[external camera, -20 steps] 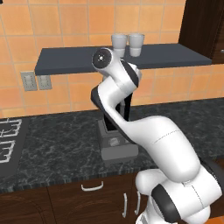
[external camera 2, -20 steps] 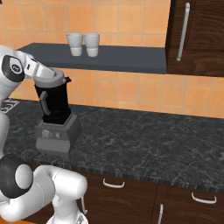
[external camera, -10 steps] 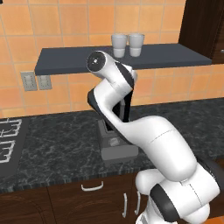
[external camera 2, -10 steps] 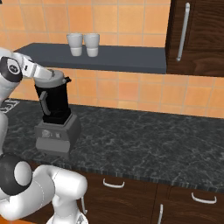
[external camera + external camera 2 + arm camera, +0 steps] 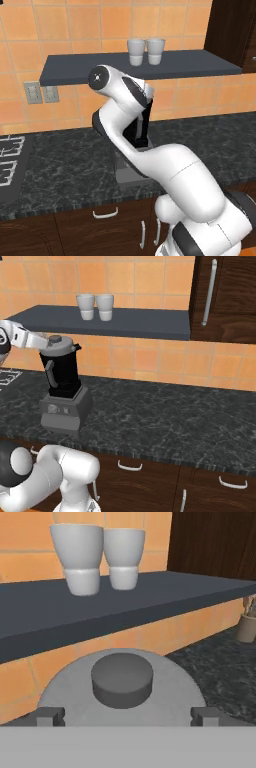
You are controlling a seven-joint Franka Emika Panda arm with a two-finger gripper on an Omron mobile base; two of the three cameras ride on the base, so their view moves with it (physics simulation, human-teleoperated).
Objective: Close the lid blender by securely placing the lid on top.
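A: Nearest first?
B: Hand view: gripper (image 5: 127,721) jaws spread wide, nothing pinched. Fingertips (image 5: 50,716) sit either side of the grey lid (image 5: 122,692), w/ its dark round knob facing up.

A: Blender?
B: Blender (image 5: 62,386) stands upright near counter front, long axis vertical. Black jar tapers down into a boxy grey base; handle faces the room. Lid's on top of the jar; can't tell if fully seated.

A: Surface, room?
B: Dark speckled counter (image 5: 165,421), brown drawers under. Behind: orange tile wall, grey shelf (image 5: 140,323) w/ two white cups (image 5: 95,306) side by side. Dark cabinet (image 5: 225,296) at right.
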